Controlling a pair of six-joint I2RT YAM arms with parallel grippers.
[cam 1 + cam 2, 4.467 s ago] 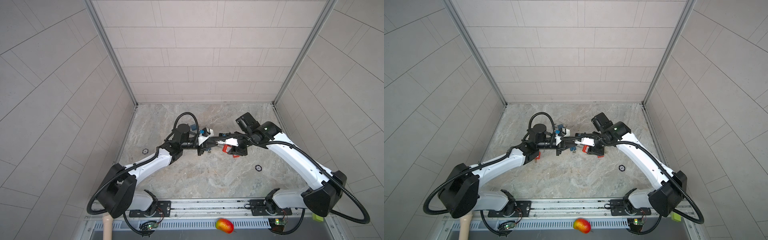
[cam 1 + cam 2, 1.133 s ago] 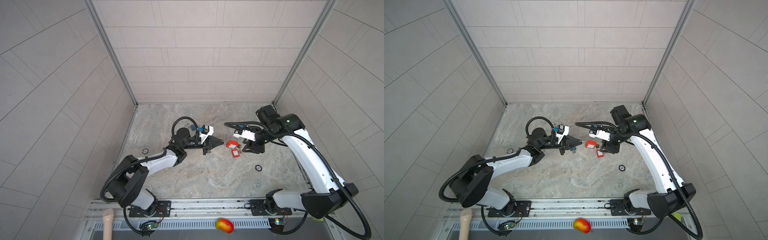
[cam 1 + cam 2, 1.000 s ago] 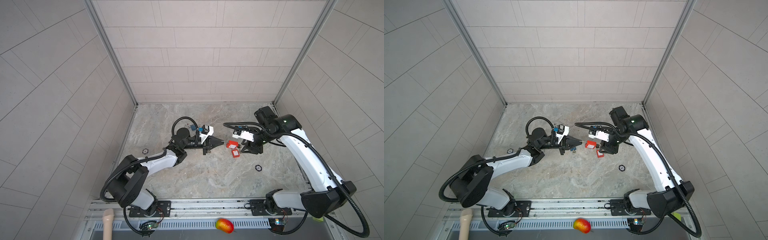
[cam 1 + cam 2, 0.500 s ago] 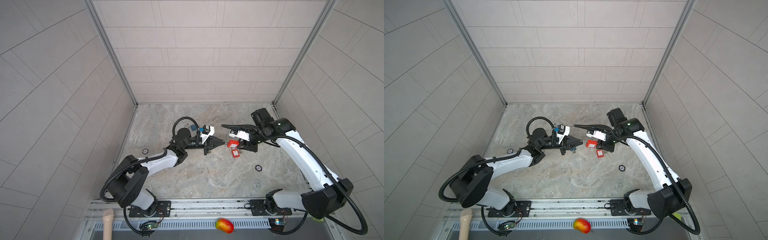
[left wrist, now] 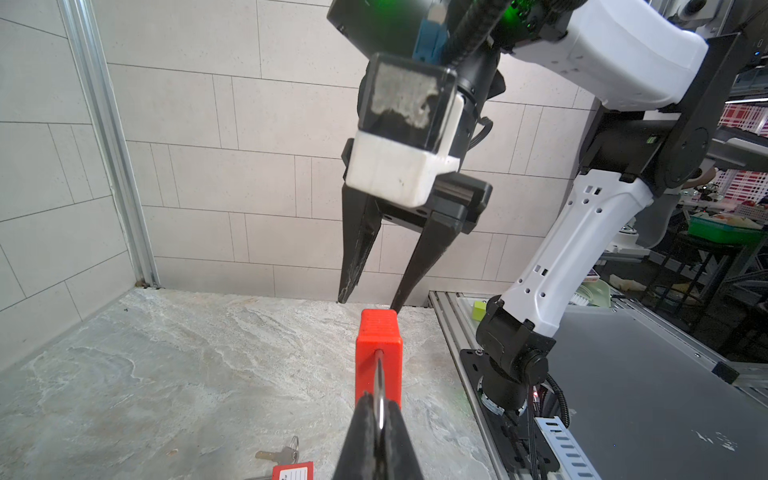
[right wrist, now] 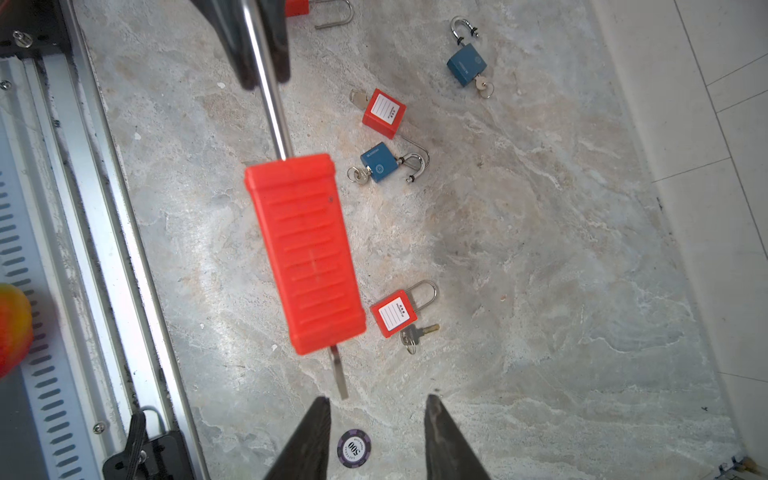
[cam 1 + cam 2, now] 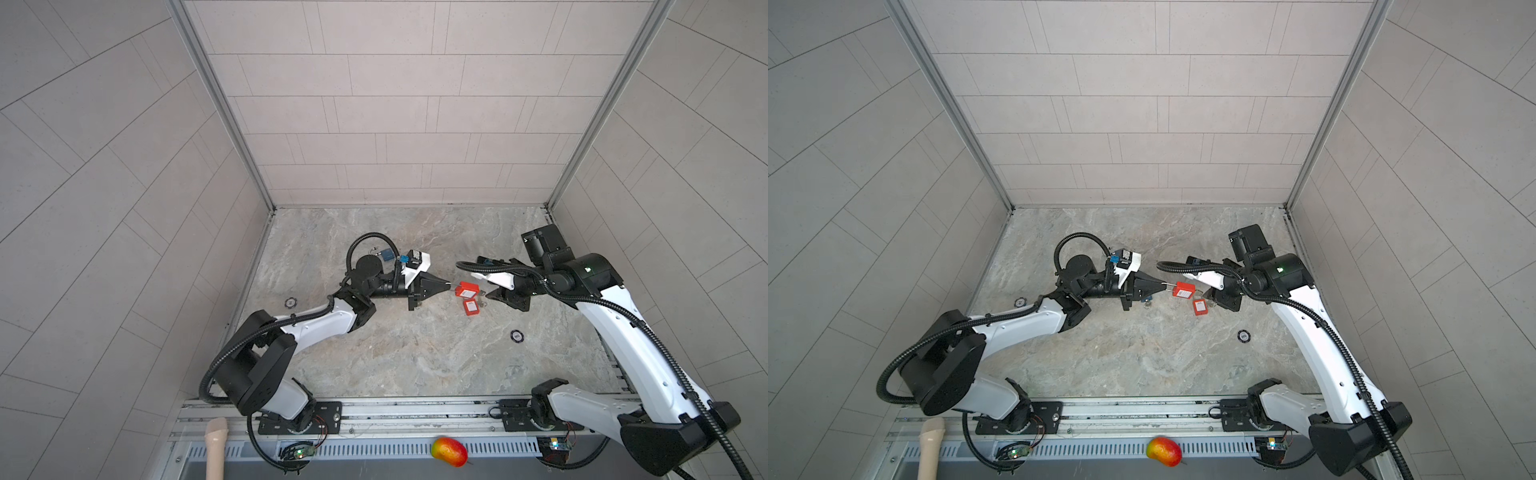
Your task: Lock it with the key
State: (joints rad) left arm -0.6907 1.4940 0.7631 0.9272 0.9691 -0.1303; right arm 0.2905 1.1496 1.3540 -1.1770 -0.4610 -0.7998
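Note:
A red padlock [image 7: 466, 289] hangs in the air over the middle of the stone floor, also seen as the padlock [image 6: 305, 253] in the right wrist view. My left gripper [image 5: 379, 409] is shut on its steel shackle [image 6: 270, 95]. The key [image 6: 338, 374] sticks out of the lock's far end, seen edge-on. My right gripper [image 6: 376, 401] stands open just short of the key, one finger beside its tip and nothing between the jaws. In both top views the two grippers face each other, the left gripper [image 7: 1163, 286] and the right gripper [image 7: 1210, 297], with the padlock [image 7: 1184, 290] between them.
Other padlocks lie on the floor: a red one [image 6: 392, 318] with keys, another red one [image 6: 383, 113] and two blue ones [image 6: 379, 163] [image 6: 466, 65]. A poker chip [image 6: 353, 448] lies under my right gripper. A mango [image 7: 449, 451] rests on the front rail.
My right gripper has moved back a little from the held padlock. The left gripper has kept still with the padlock.

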